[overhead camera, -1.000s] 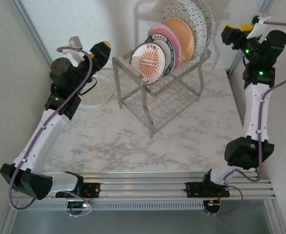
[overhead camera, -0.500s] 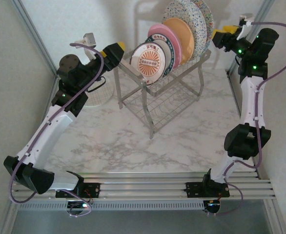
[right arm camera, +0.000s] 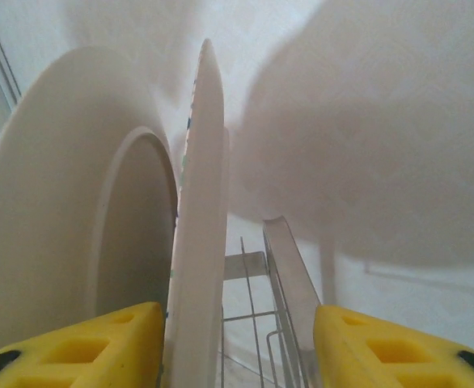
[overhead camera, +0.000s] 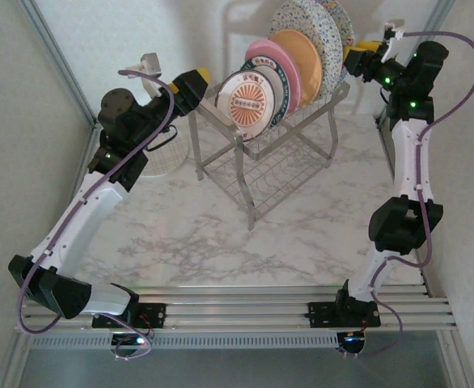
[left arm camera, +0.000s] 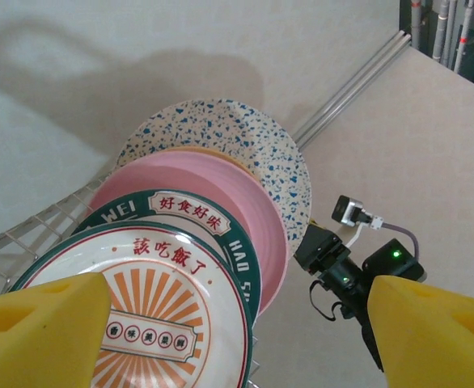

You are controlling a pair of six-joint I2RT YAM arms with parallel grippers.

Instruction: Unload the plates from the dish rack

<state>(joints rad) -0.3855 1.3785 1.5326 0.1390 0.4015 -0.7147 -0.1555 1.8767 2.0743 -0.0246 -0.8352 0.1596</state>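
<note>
Flat on the table point(overhead camera: 221, 242) left of the dish rack point(overhead camera: 250, 200), half hidden under an arm: a round wire mesh; poised at the rack's upper left corner, the left gripper point(overhead camera: 190, 81), spread wide and holding nothing. Standing on edge in the rack's slotted upper tier, front to back: two dark-rimmed sunburst plates point(overhead camera: 247, 103), a pink plate point(overhead camera: 279, 58), an orange plate point(overhead camera: 303, 58), then the big speckled plates point(overhead camera: 303, 16); none lifted yet. At the rack's upper right corner, the right gripper point(overhead camera: 358, 55), parted, straddling a top rim, seemingly the rearmost speckled plate's, but not yet pinching it.

Judged stiff, smooth-glazed and breakable, the large ones likely weighty; best pinched across the thickness at the top rim and drawn straight up out of the slot, clear of the neighbours; probably slippery under a shallow bite, so seat the pads deep before lifting.

From the left wrist camera: the printed faces and lettering of the front plates, far plainer than from above, with the other arm beyond the rack. From the right wrist camera: that rear rim edge-on between the yellow pads point(right arm camera: 83, 339), just beside one and well apart from the other; hard to judge from overhead. From overhead: the full order of the row and both arms flanking the rack.
</note>
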